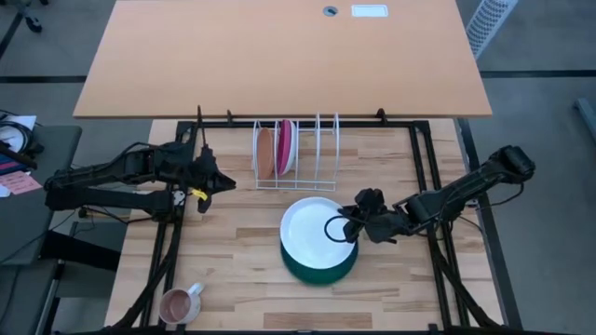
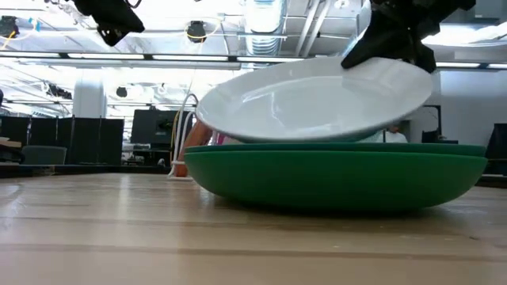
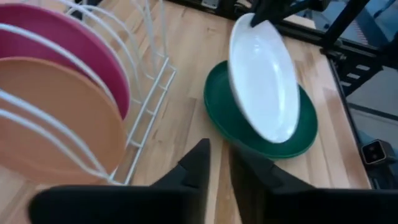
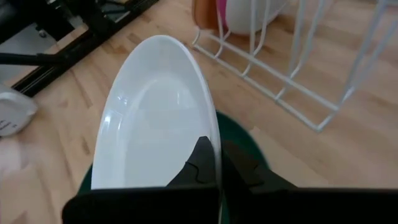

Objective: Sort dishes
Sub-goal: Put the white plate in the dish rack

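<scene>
A white plate (image 1: 312, 233) is held tilted above a dark green plate (image 1: 318, 270) at the table's middle. My right gripper (image 1: 337, 228) is shut on its right rim. In the white wire rack (image 1: 307, 154) at the far middle an orange-brown plate (image 1: 265, 152) and a magenta plate (image 1: 287, 147) stand on edge. My left gripper (image 1: 219, 181) hovers left of the rack, above the table. Its fingers (image 3: 202, 158) stand a little apart with nothing between them. My right gripper pinches the white plate's right rim (image 4: 214, 134) between its two fingers, one on the upper face and one on the underside. The fingers come from the table's right, slanting down. The plate tilts, its right side (image 2: 396, 79) raised and its left part (image 2: 238, 131) lower, above the green plate.
A small white mug (image 1: 182, 302) stands near the front left edge. The rack has free slots (image 1: 326, 149) on its right half. A large brown board (image 1: 279, 56) covers the far side beyond the rack.
</scene>
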Available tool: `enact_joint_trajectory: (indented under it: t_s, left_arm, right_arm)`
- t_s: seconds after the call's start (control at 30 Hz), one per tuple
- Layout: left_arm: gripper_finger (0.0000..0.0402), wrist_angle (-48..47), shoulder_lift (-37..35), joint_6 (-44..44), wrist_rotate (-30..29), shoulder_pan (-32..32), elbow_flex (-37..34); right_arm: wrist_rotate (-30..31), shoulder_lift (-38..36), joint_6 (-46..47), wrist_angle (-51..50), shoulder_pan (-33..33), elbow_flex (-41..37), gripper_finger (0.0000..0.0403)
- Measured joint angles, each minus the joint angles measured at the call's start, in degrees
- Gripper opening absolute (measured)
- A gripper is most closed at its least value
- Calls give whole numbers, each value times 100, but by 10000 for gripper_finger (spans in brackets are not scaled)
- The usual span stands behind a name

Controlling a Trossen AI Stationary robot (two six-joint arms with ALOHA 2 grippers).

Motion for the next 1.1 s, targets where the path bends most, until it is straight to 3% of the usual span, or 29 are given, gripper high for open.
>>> enact_joint_trajectory:
  t_s: [0.3, 0.53, 0.73, 1.1]
  left_arm:
    - [173, 1202, 171, -472, -140, -209, -778]
    - [234, 2082, 771, -650, -728, -209, -1061]
    - [248, 2681, 1221, -1003, -657, -507, -1061]
    - [249, 4306, 2080, -1674, -1183, -1233, -1061]
  right_arm:
    - [447, -9, -423, 208, -31, 9, 3]
    - [531, -256, -619, 204, -104, 16, 3]
    - [617, -511, -912, 202, -9, 17, 3]
    - [715, -645, -1551, 541, -20, 54, 3]
